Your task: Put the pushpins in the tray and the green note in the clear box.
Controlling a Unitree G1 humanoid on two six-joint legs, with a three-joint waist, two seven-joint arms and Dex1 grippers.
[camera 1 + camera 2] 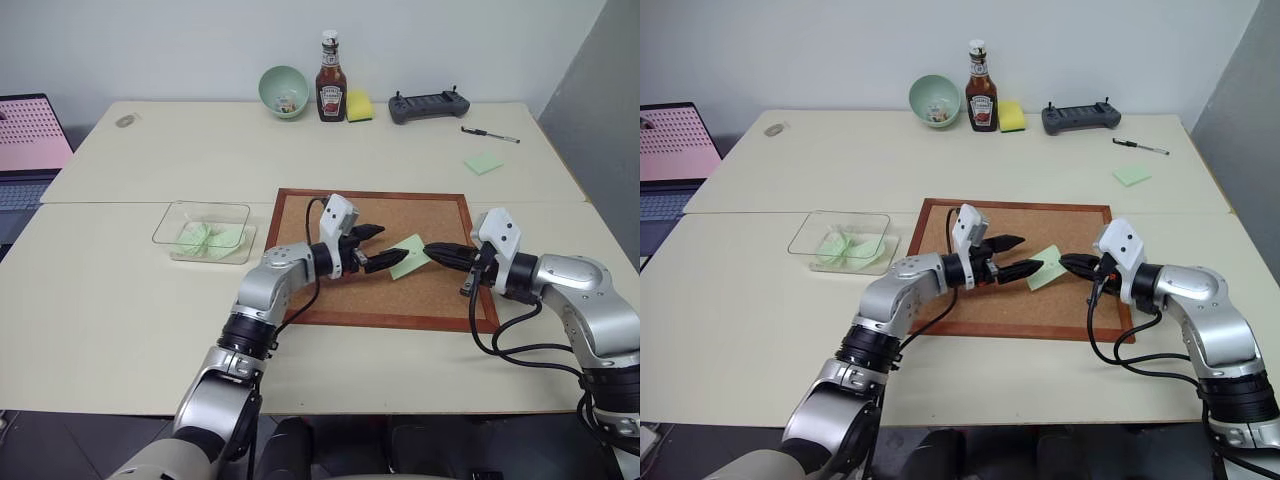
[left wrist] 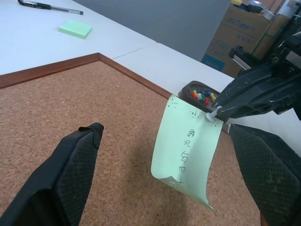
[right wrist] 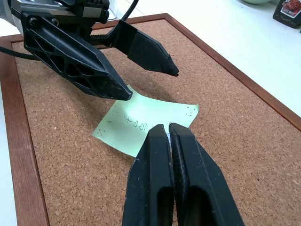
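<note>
From the head view, the right pincer (image 1: 432,250) is shut tight on the white pushpin stuck through one edge of the green note (image 1: 409,256), lifting it above the corkboard (image 1: 300,215). The left pincer (image 1: 372,247) stands wide open beside the note's other edge, holding nothing. This looks like a handover.

In the left wrist view, the tray (image 2: 200,93) with pushpins (image 2: 201,95) sits behind the note.

In the right wrist view, one open left finger touches the note.

Next, I think the left pincer must close, then carry the note to the clear box (image 1: 203,231), just past the board's frame.
</note>
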